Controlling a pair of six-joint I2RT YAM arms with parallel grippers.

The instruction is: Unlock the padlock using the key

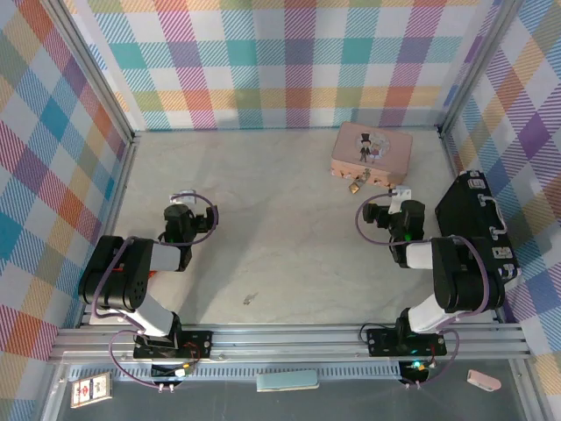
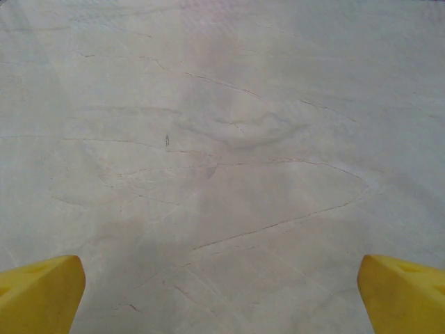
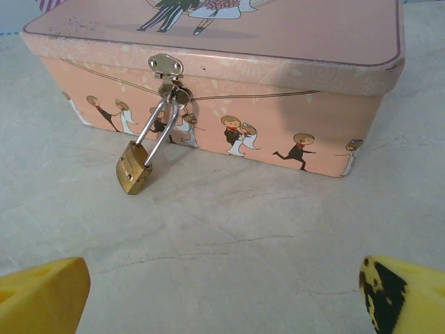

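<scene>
Padlock (image 3: 133, 167) hangs ahead of the right gripper's (image 3: 224, 298) yellow fingers, nearer the left-hand one. It has a small scuffed brass body, tilted, and its thin silver shackle is looped through the hasp on the pink tin's (image 3: 292, 132) front wall. Those fingers stand wide apart, gripping nothing. The left gripper's (image 2: 222, 296) fingers are likewise spread over the pale table (image 2: 229, 139). A tiny grey key (image 1: 250, 299) lies on the table well behind both grippers' fingertips, between the arms.

light: bright, even, overhead | shadows: soft | padlock (image 3: 133, 169): sharp | left wrist: washed-out
</scene>
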